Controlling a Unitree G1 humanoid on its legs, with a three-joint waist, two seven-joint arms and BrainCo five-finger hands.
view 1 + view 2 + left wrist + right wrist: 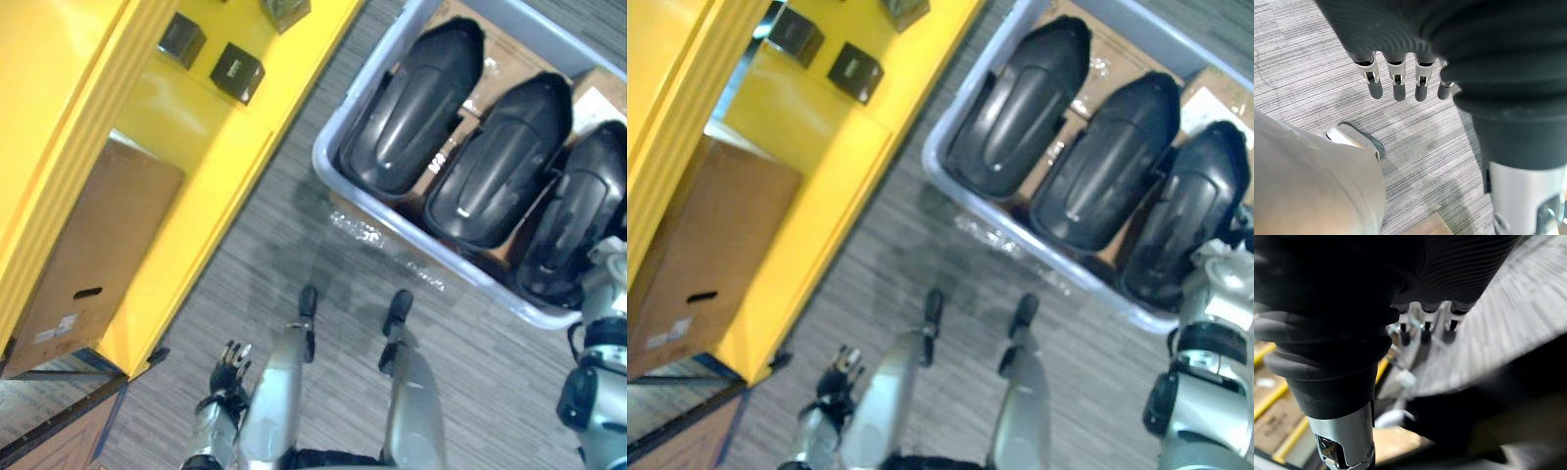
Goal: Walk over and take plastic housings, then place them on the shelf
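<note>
Three black housings lie side by side in a grey bin on the floor. The yellow shelf beside it carries a carton and small boxes. The left robot hand hangs low with fingers straight, empty. The right robot hand, by the bin's near corner, has straight fingers and grips nothing. What lies below it is blurred.

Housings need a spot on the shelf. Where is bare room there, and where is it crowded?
Bare yellow shelf lies between the small dark boxes and the cardboard box. The grey bin is crowded: three black housings packed side by side.
</note>
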